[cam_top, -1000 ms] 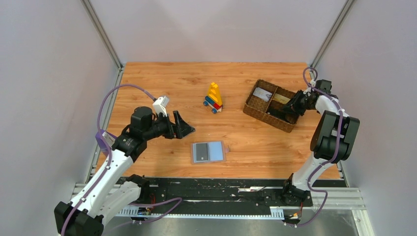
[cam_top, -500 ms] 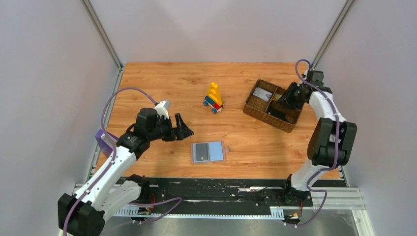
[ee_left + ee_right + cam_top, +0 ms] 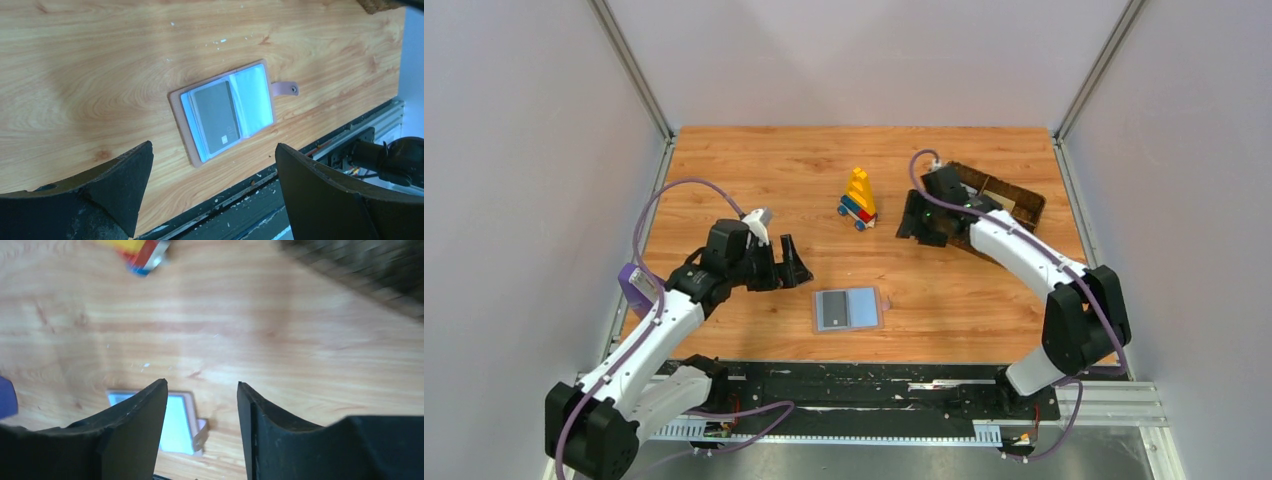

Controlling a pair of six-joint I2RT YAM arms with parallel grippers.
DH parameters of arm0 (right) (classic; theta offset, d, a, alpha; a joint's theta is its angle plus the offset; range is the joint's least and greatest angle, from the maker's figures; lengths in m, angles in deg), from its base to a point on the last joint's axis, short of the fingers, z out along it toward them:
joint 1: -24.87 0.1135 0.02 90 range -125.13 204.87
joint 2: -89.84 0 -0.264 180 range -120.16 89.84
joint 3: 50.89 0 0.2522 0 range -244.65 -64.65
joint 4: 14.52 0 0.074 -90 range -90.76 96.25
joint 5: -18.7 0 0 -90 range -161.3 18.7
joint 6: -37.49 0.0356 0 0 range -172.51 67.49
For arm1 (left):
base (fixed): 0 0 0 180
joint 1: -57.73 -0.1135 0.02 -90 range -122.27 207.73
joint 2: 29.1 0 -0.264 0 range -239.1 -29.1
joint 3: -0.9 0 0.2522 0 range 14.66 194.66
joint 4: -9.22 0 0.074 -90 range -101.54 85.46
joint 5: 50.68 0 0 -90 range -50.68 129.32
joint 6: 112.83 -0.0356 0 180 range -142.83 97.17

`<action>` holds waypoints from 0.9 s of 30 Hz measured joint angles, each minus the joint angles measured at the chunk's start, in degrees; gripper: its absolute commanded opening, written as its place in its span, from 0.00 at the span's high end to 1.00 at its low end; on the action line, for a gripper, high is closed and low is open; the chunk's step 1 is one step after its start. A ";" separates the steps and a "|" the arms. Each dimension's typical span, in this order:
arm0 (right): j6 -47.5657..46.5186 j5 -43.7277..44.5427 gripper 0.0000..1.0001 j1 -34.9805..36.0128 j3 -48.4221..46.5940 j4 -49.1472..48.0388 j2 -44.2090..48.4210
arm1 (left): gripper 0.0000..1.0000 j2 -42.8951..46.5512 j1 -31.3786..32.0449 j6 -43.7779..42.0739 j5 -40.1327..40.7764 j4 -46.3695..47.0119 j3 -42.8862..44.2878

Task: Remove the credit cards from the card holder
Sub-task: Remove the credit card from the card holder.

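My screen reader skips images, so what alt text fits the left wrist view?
An open light-blue card holder lies flat on a wooden table, a grey card in its left pocket and a pink tab on its right edge. The left hand, open, frames it without touching.

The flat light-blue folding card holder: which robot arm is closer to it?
Left. The left end effector hovers just beyond the card holder's left corner; the right end effector is farther off, by the brown woven basket.
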 measured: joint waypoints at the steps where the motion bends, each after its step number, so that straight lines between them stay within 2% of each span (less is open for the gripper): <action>1: 1.22 1.55 0.41 2.78 0.17 -0.04 0.00 | 0.00 0.57 0.00 -0.20 0.55 -0.55 0.42; 6: 8.55 8.17 0.34 17.27 0.22 -1.38 -1.20 | 0.00 4.35 0.00 -1.75 4.13 -3.67 4.26; 11: 14.75 12.66 0.30 25.88 -1.42 -1.27 -6.80 | 0.00 7.85 0.00 -3.48 7.61 -6.19 7.34; 18: 19.21 15.15 0.30 33.42 -6.71 -0.39 -15.12 | 0.00 14.51 0.00 -4.31 12.13 -9.79 7.58; 27: 19.98 18.32 0.30 38.51 -12.90 4.26 -22.69 | 0.00 19.17 0.00 -4.28 15.93 -10.82 7.56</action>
